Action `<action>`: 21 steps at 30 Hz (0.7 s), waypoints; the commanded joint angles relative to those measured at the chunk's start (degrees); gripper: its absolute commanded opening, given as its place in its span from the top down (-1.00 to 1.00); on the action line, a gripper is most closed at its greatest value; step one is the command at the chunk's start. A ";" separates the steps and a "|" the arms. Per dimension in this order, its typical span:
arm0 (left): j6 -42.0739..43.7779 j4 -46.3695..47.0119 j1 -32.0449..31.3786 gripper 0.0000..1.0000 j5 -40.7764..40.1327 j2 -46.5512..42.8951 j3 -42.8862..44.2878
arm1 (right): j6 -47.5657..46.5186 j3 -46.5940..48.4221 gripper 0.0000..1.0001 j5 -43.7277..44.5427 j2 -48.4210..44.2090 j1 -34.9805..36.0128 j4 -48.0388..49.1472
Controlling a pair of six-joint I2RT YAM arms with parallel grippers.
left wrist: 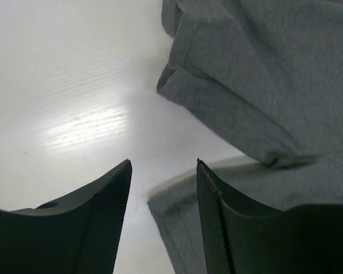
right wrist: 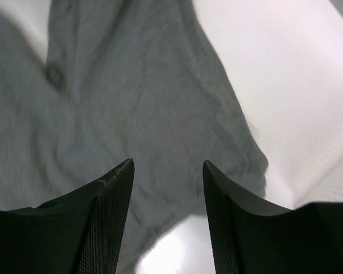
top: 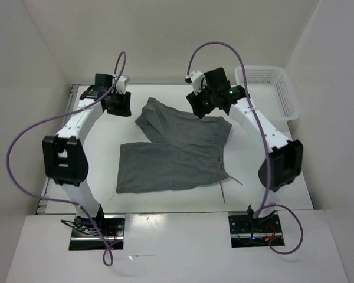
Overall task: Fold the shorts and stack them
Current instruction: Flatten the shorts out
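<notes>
Left gripper (left wrist: 163, 161) hangs over bare table (left wrist: 74, 85) with its jaws apart and nothing between them. The shorts (left wrist: 263, 85) lie just to its right and beyond it: a folded grey edge runs slantwise past the right finger (left wrist: 217, 228), and a lower layer of cloth shows under that finger. From above, this gripper (top: 119, 104) sits at the far left, just beside the shorts' far-left corner (top: 147, 115) and apart from it.

Right gripper (right wrist: 168, 162) also stands with jaws apart, gripping nothing. Grey cloth (right wrist: 131, 97) fills most of its view beneath and beyond the fingers, with white table to the right. From above it (top: 203, 104) is over the shorts' far edge.

The shorts (top: 171, 153) lie mid-table between the two arms. Their near part is spread flat; the far part is bunched and lies slantwise across it. A thin drawstring (top: 223, 190) trails off the near-right corner onto the table (top: 290, 202). A white basket (top: 270, 73) stands at the far right, well apart from the shorts.
</notes>
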 commanded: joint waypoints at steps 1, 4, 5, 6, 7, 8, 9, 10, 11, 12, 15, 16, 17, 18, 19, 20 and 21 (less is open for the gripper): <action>0.21 1.03 -0.45 -0.16 5.10 9.52 7.59 | 12.49 3.36 -0.13 1.42 9.06 -3.19 8.53; 0.21 -3.01 0.07 -0.22 7.81 17.71 14.30 | 15.23 6.61 -0.13 0.71 14.50 -4.86 9.69; 0.21 -3.02 0.08 -0.27 9.04 19.81 16.93 | 15.23 7.15 -0.13 0.71 15.57 -5.65 11.34; 0.21 -3.02 0.08 -0.27 9.57 20.62 17.91 | 16.10 8.03 -0.09 2.63 16.53 -6.61 12.14; 0.21 -3.02 -0.53 -0.32 10.10 21.32 18.88 | 16.98 8.04 -0.06 2.65 18.37 -7.40 12.76; 0.21 -2.49 -0.54 -0.35 11.58 22.54 20.63 | 17.77 8.65 -0.06 2.65 19.00 -8.81 12.76; 0.21 -2.49 -0.54 -0.44 12.29 23.17 21.43 | 17.78 8.65 -0.06 2.65 19.53 -9.34 12.76; 0.21 -2.49 -0.54 -0.50 12.91 23.78 21.96 | 17.78 8.65 -0.11 2.65 20.05 -9.35 13.29; 0.21 -2.49 -0.54 -0.53 12.92 25.09 21.96 | 17.26 7.78 -0.15 3.43 20.06 -9.35 14.16; 0.21 -1.97 -0.54 -0.53 12.13 25.80 22.49 | 17.26 7.16 -0.15 5.61 20.76 -9.87 14.69; 0.21 -1.43 -1.06 -0.51 10.46 28.35 22.49 | 17.26 5.93 -0.15 7.74 21.90 -9.87 15.22; 0.21 -0.91 -1.06 -0.46 10.46 29.40 23.01 | 17.26 5.93 -0.15 8.27 22.43 -9.87 15.22; 0.21 -0.91 -1.06 -0.41 10.46 29.93 23.02 | 17.26 5.40 -0.15 8.79 22.43 -9.87 15.22; 0.21 -0.91 -1.06 -0.35 10.46 29.94 23.02 | 17.26 5.40 -0.15 9.32 22.43 -9.87 15.83; 0.21 -0.91 -1.06 -0.30 10.46 30.81 23.02 | 17.26 5.40 -0.15 10.37 23.04 -10.40 15.84; 0.21 -0.91 -1.06 -0.25 10.46 31.69 23.02 | 17.26 5.40 -0.15 10.38 23.05 -10.40 15.84; 0.21 -1.43 -1.06 -0.19 10.98 31.70 23.02 | 16.65 5.40 -0.15 10.38 23.57 -10.40 16.36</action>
